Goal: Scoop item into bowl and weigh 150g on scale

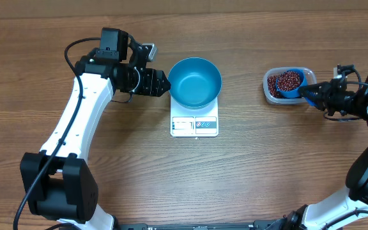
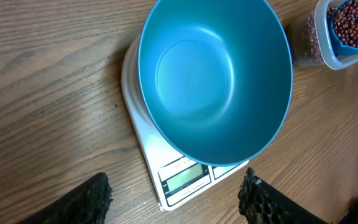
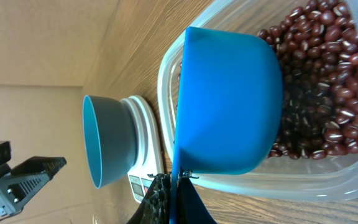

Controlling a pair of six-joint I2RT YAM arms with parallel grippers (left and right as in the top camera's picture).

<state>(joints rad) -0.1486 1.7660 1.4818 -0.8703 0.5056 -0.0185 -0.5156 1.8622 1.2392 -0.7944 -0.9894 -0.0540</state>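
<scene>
The wooden table (image 1: pixel 267 179) carries everything, with the round blue bowl (image 1: pixel 195 82) near its middle, sitting on the white scale (image 1: pixel 194 125), whose display strip faces the robot. The bowl is empty, so no weighing has begun. The left gripper (image 1: pixel 166 83) hovers just beside the bowl's left rim, jaws spread and holding nothing (in the left wrist view its fingers (image 2: pixel 89 199) frame the scale without touching it). Well to the right lies the clear plastic tub (image 1: pixel 268 94), and in it the small blue scoop (image 1: pixel 294 91), its thin handle pinched in the closed right gripper (image 1: pixel 312 92). The beans (image 1: pixel 285 81) are heaped in the tub, and a load of them appears to sit in the scoop's cup. The step in hand looks like lifting this first scoopful out. To do it well, raise the scoop with its cup level so that no beans roll off the lip, carry it low across to the bowl, and tip it gently over the centre. The left gripper should stay off bowl and scale, since any touch would falsify the reading.
</scene>
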